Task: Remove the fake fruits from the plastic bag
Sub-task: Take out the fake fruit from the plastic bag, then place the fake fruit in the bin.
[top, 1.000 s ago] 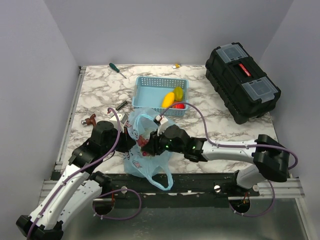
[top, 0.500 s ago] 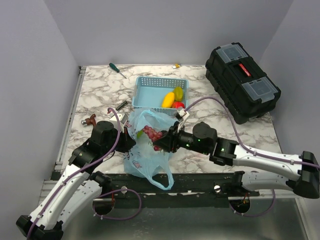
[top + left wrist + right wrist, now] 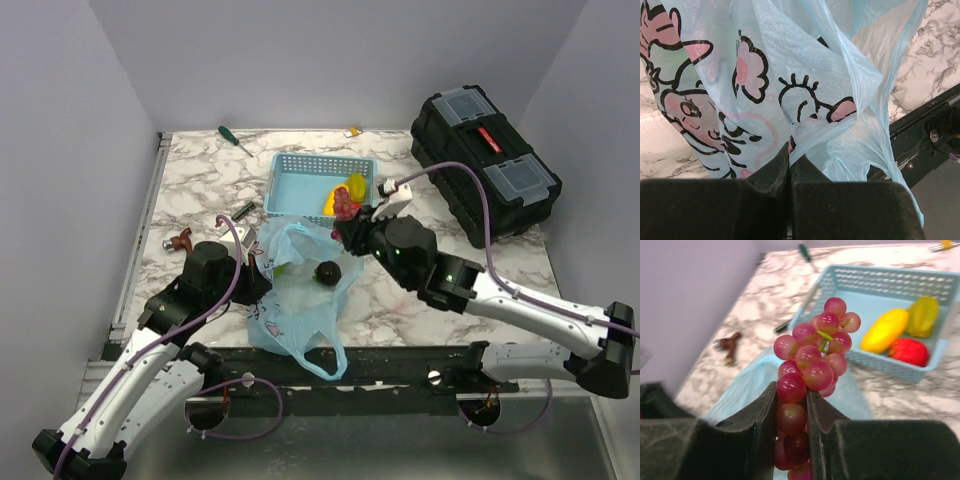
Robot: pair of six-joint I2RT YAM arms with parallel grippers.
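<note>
The light-blue plastic bag [image 3: 295, 300] with its pink cartoon print lies near the table's front edge; it fills the left wrist view [image 3: 790, 90]. My left gripper [image 3: 258, 281] is shut on the bag's edge [image 3: 789, 150]. My right gripper [image 3: 350, 222] is shut on a bunch of purple-red grapes [image 3: 812, 357], held in the air near the mesh basket's front edge. The grapes show in the top view [image 3: 346, 205]. A dark plum [image 3: 326, 271] lies in the bag's open mouth. Something green [image 3: 282, 264] shows through the bag's left side.
A light-blue mesh basket [image 3: 300, 190] holds a yellow fruit [image 3: 885, 330], a yellow-green fruit [image 3: 923, 315] and a red fruit [image 3: 910, 351]. A black toolbox [image 3: 484, 163] stands at the right. A green-handled screwdriver [image 3: 235, 139], a brown object [image 3: 180, 240] and small metal parts lie at the left.
My right gripper has lifted out of the bag with the grapes and moved back and right toward the basket. The plum now lies exposed in the bag. The left arm has not moved.
</note>
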